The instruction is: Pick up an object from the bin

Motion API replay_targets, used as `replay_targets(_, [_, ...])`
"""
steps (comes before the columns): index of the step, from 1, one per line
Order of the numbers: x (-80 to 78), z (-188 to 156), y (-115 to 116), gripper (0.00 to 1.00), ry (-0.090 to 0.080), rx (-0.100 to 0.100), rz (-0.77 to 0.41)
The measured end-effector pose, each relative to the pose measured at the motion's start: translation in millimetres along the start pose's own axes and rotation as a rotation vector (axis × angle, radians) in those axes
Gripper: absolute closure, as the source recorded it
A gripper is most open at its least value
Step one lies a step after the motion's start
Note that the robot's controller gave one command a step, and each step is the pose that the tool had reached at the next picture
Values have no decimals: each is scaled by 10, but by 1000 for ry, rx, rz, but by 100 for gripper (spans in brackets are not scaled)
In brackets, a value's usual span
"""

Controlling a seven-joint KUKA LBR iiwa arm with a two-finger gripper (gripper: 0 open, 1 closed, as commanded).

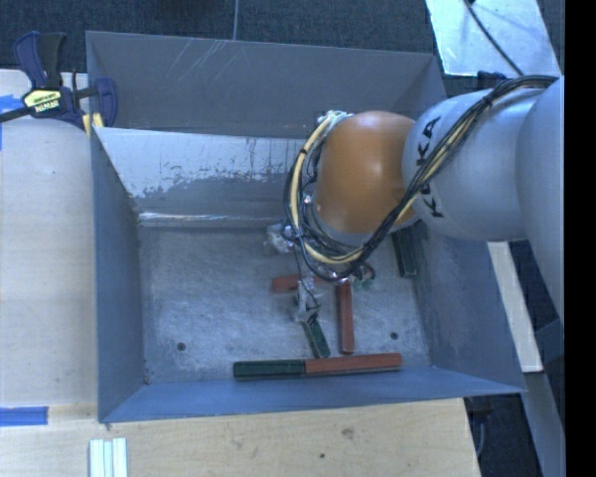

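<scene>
Reaching in from the right, the arm (497, 167) bends down over the middle of the bin (114, 266), and its wrist, under the orange cover (363, 182) and a loop of cables (303, 182), points almost straight at the floor. We see the gripper (304, 304) low, close to the floor, as a small pale metal tip below the cover. We cannot tell whether it is open or closed, because the cover and cables hide most of it.

Just left of the tip lies a short red-brown piece (285, 284). Just below it begins a tilted dark green stick (317, 338), whose upper end we lose under the gripper. Whether either one is touched we cannot make out.

Just right of these, a red-brown stick (346, 318) lies nearly front to back. Along the front wall a long dark green stick (268, 370) and a long red-brown stick (353, 364) lie end to end. By the right wall a dark block (405, 254) is partly covered by the arm. A pale scrap (278, 235) left of the cables is too unclear to name.

We count three red-brown pieces, two dark green sticks and one dark block.
</scene>
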State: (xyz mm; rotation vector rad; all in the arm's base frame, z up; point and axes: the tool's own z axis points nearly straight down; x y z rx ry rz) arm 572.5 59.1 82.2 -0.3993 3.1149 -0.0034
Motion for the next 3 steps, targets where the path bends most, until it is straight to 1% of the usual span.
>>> replay_targets(1, [-137,104,-661,0,-3,-2,158])
replay_targets(2, [-148,100,-646,100,-8,-2,157])
replay_targets(3, [-346,-1288,-336,100,-12,0,31])
